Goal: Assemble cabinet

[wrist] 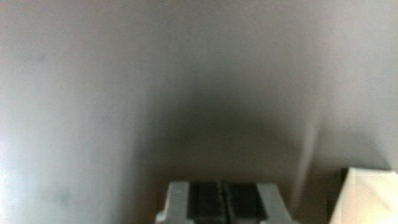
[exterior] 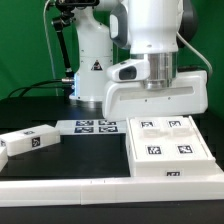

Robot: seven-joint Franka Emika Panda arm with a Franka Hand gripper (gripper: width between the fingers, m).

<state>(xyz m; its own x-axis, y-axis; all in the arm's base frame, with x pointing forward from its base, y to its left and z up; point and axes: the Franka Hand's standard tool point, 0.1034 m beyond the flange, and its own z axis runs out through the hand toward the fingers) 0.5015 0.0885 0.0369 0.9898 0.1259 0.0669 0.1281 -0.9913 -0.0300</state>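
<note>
Exterior view: the cabinet [exterior: 170, 143] lay in the lower right of the frame, flat on the black table [exterior: 35, 112].
Cabinet look: white, boxy, built of panels, with four tags in two rows on the flat panel facing up. The two nearer ones were each a black-and-white square, and the farther two were harder to read. Another tag sat on the front edge.
Arm: the white arm [exterior: 150, 30] filled the upper right of the frame, and its gripper [exterior: 155, 97] hung just behind the cabinet's far edge.
Obstruction: the cabinet covered the jaws in this view, and the gripper's broad body hid part of the scene behind the cabinet.
Jaws: in the wrist view the gripper appeared blurred, with the jaws pressed together and nothing seen between them.
Wrist view surroundings: a smeared grey surface, and beside the gripper a white corner [wrist: 374, 196] too blurred to identify.
Marker board: the marker board [exterior: 95, 127] lay at mid-frame, just left of the cabinet.
Loose part: a white block [exterior: 27, 143] with tags lay at the left edge, well apart from the cabinet.
Front: a white strip [exterior: 65, 186] ran along the lower edge.
</note>
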